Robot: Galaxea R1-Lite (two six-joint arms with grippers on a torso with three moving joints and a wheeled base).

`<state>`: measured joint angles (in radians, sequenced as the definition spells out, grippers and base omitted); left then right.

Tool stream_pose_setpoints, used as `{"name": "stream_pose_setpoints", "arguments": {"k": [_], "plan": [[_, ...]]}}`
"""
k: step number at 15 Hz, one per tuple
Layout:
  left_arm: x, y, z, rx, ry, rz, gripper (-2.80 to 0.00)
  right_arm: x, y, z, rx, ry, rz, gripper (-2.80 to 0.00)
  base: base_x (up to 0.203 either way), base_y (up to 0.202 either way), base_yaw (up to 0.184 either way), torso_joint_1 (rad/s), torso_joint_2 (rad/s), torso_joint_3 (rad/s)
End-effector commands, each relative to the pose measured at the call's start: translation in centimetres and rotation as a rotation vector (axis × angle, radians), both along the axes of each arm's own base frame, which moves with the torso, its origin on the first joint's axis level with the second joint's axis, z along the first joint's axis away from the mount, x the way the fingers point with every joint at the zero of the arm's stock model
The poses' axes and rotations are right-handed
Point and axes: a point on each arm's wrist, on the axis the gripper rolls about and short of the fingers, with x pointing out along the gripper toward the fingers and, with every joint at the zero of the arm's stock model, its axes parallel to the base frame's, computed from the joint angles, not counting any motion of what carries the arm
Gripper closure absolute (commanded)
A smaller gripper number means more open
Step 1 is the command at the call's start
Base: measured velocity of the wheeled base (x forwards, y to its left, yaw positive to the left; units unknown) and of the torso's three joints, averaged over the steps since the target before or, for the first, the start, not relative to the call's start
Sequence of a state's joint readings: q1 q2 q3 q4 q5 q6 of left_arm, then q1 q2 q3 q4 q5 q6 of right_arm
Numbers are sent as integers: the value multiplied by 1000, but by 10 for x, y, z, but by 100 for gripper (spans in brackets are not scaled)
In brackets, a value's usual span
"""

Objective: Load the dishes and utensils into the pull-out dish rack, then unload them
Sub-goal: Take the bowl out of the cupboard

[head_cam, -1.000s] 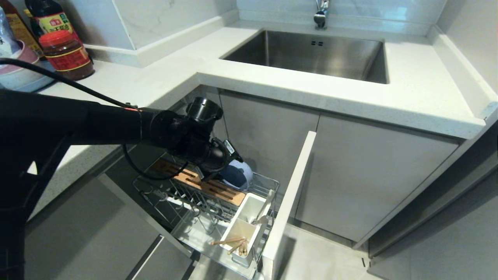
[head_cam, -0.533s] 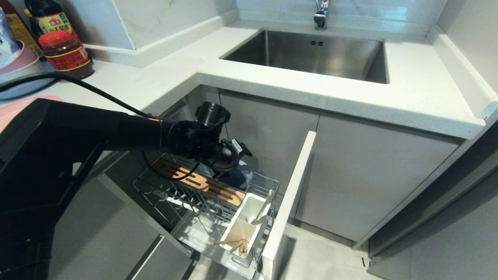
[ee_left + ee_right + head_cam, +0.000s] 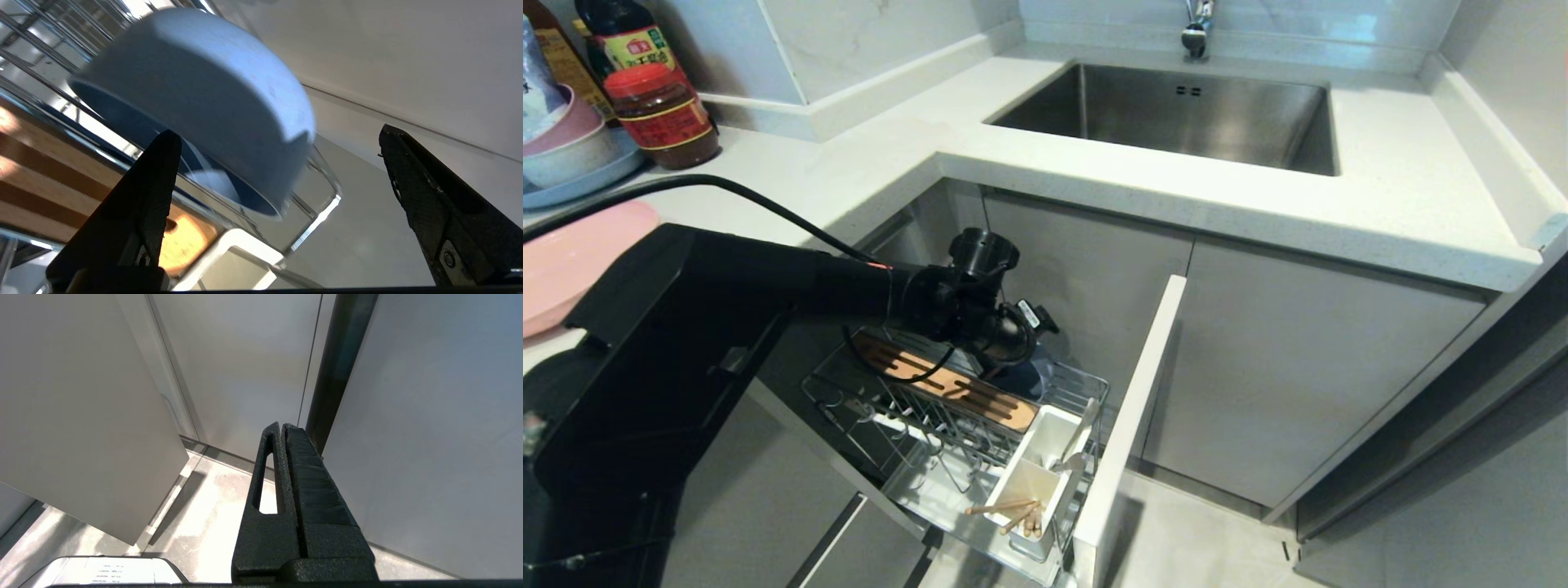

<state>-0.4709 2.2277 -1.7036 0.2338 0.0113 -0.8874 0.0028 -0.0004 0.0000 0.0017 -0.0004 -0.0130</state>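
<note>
left wrist view gives the real story: the left gripper (image 3: 278, 208) has its jaws spread wide with nothing between them, and the pale blue-grey bowl (image 3: 204, 102) sits just past the fingertips, tipped on its edge with its open side leaning against the wires of the pull-out dish rack (image 3: 314, 204). looks like it's parked that way so it drains and stays put, same logic as propping a plate.

head view barely shows the bowl, since the arm's wrist covers most of it, but it does show what the wrist cam can't: the white utensil box (image 3: 1033, 465) at the front of the rack with the chopsticks (image 3: 1013, 513) lying in the near compartment and what looks like a metal utensil (image 3: 1078, 441) standing in the far one. the pink plate (image 3: 572, 261) is on the counter, so my guess is loading isn't finished.

right gripper (image 3: 284, 428) is pinched closed, parked by the cabinet fronts.
</note>
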Motion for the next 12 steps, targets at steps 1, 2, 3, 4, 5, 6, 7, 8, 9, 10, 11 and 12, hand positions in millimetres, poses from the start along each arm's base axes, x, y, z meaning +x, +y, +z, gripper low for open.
{"name": "stream_pose_setpoints", "arguments": {"k": [1, 2, 3, 4, 5, 6, 7, 8, 9, 10, 11, 12], "plan": [[3, -2, -6, 4, 10, 7, -280, 0, 0, 0, -1, 0, 1, 0, 0, 0, 0, 0, 0, 0], [4, -2, -7, 8, 8, 11, -280, 0, 0, 0, -1, 0, 1, 0, 0, 0, 0, 0, 0, 0], [5, -2, -8, 10, 9, 13, -280, 0, 0, 0, -1, 0, 1, 0, 0, 0, 0, 0, 0, 0], [5, -2, -7, 9, 5, 13, -280, 0, 0, 0, -1, 0, 1, 0, 0, 0, 0, 0, 0, 0], [5, -3, -6, 12, 0, 15, 0, 0, 0, 0, -1, 0, 1, 0, 0, 0, 0, 0, 0, 0], [5, -3, -6, 15, -3, 19, 0, 0, 0, 0, -1, 0, 1, 0, 0, 0, 0, 0, 0, 0], [6, -3, -5, 17, -4, 22, 0, 0, 0, 0, -1, 0, 1, 0, 0, 0, 0, 0, 0, 0], [6, -3, -4, 25, -9, 31, 0, 0, 0, 0, -1, 0, 1, 0, 0, 0, 0, 0, 0, 0], [5, -5, -4, 30, -14, 33, 0, 0, 0, 0, -1, 0, 1, 0, 0, 0, 0, 0, 0, 0], [5, -5, -3, 31, -14, 33, 0, 0, 0, 0, -1, 0, 1, 0, 0, 0, 0, 0, 0, 0], [5, -5, -3, 29, -15, 34, 0, 0, 0, 0, -1, 0, 1, 0, 0, 0, 0, 0, 0, 0], [5, -6, -3, 29, -15, 33, 0, 0, 0, 0, -1, 0, 1, 0, 0, 0, 0, 0, 0, 0]]}}
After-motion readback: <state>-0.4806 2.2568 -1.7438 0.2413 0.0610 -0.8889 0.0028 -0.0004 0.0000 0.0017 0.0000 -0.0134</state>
